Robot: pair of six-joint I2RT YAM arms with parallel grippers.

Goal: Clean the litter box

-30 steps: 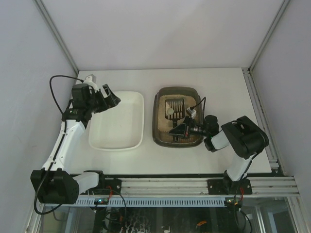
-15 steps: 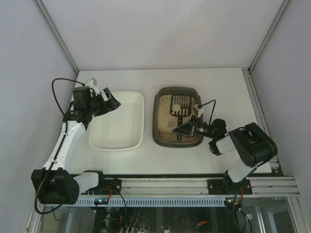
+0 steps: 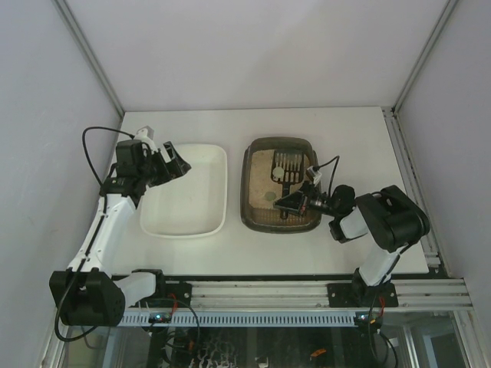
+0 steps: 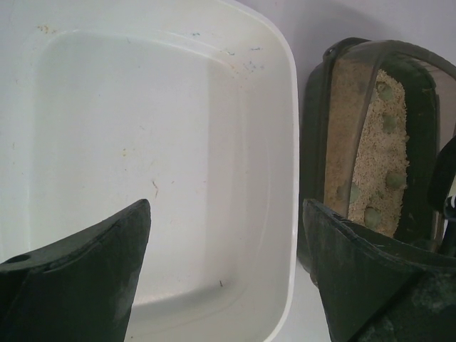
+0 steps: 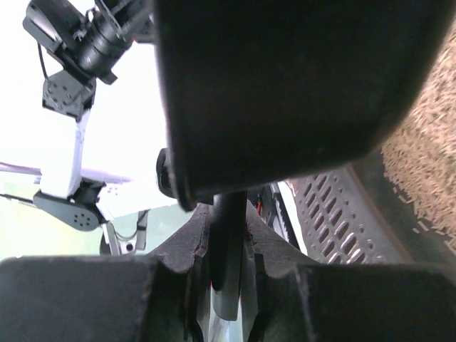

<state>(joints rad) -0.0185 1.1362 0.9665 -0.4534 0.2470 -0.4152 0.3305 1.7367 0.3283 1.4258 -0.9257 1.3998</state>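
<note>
Nearest the arm bases, a strip of bare table (image 3: 230, 253) runs between the near edge and the near rims of both trays. The right pincer (image 3: 290, 204) is held up above the near-right part of the litter box (image 3: 247, 201), jaws closed tight on the handle of a dark slotted scoop (image 3: 285, 165). In the right wrist view the handle runs straight down between the two fingers. The scoop head is further in, held up above the beige litter (image 3: 259, 172) and close to the far rim. The litter box stands right of centre on the table, long side running near to far. Its right rim is partly hidden by the right arm, and bare table shows beyond it to the right edge. To its left is the white tray (image 3: 184, 207), about parallel to it. They sit just beside each other, with a thin strip of table showing between the rims. In the left wrist view, several greenish clumps (image 4: 372, 214) sit in the litter along the box's length. The left pincer (image 3: 175, 162) hangs over the white tray's far-left corner with jaws spread wide and gripping nothing, its fingers (image 4: 92, 271) well above the tray floor. Beyond both far rims, a broad band of bare table runs to the back wall.
</note>
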